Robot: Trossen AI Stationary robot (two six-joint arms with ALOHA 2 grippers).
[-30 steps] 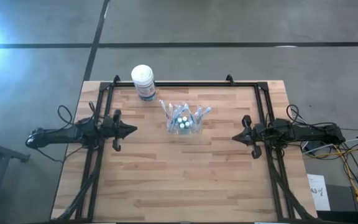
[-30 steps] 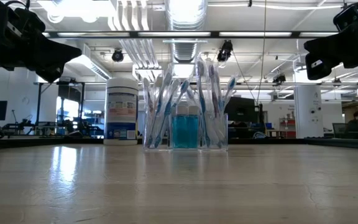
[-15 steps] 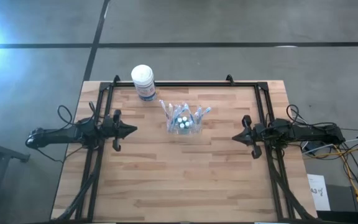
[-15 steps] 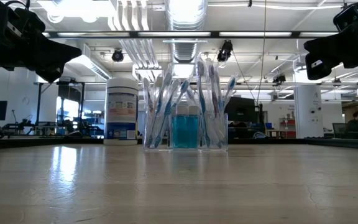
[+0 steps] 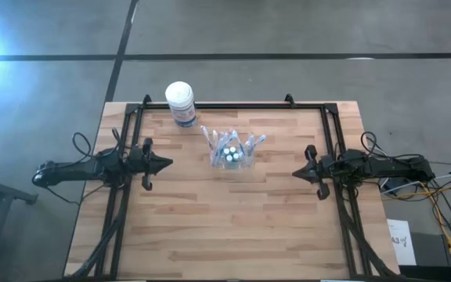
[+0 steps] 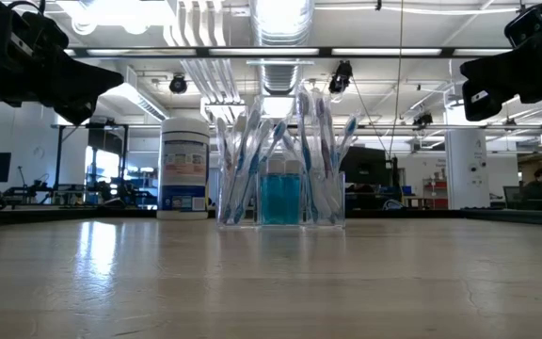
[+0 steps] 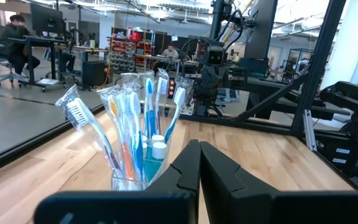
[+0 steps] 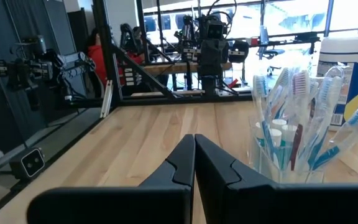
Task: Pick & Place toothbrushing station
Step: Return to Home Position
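— High view status? Largest item first.

— Wooden tabletop (image 5: 233, 227) is seen in full, with a black rail frame (image 5: 233, 106) mounted on it. Both arms are laid out level at its sides, the left arm (image 5: 92, 168) over the left edge and the right arm (image 5: 366, 166) over the right edge. Both are pointed inward.

— Hands?

— Left hand (image 5: 167, 164) is held above the tabletop's left part, right hand (image 5: 296, 172) above its right part. Each is kept well apart from the task set. In both wrist views the fingers are seen pressed together tip to tip, with nothing gripped.

— Anything else on the tabletop?

— White-lidded canister (image 5: 181, 103) with a blue label is stood upright near the rear left corner, beside the rail.

— Task set location?

— Clear plastic cup (image 5: 231, 157) is stood upright roughly midway between the two hands, nearer the canister's edge than the opposite one. It is placed near the canister, not touching it. Toothbrushes (image 7: 132, 130) are stood in the cup heads up and fanned out over the rim. Mostly blue and white handles are seen. Small white-capped tubes (image 7: 158, 148) are packed upright among them at the cup's centre. Four of them are seen.
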